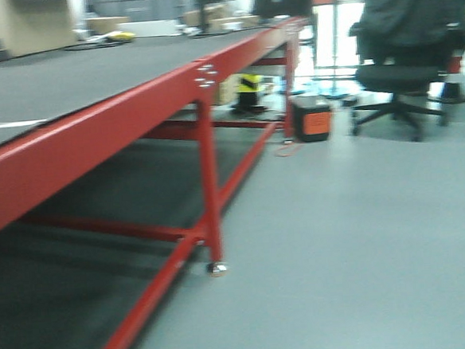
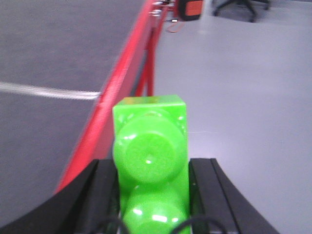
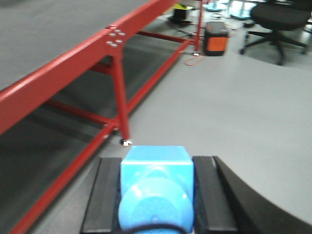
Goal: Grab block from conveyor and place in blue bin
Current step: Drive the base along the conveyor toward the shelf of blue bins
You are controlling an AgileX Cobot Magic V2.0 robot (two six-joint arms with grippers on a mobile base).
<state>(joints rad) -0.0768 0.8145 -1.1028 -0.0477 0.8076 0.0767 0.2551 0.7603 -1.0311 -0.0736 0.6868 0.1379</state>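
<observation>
Block (image 3: 156,187) sat pinched by the right gripper (image 3: 156,168) over the floor (image 3: 229,112) beside the conveyor (image 3: 58,73), left gripper (image 2: 151,168) pinching a green brick (image 2: 150,141), and with no bin in sight, any slip could drop it short.

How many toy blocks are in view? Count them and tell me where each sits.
2. The blue block is clamped in the right gripper; the green block is clamped in the left gripper. More may lie on unseen parts of the conveyor.

A black office chair (image 1: 401,75) and an orange-and-black box (image 1: 314,121) stand on the grey floor (image 1: 365,237); a green studded brick (image 2: 150,141) shows close up.
</observation>
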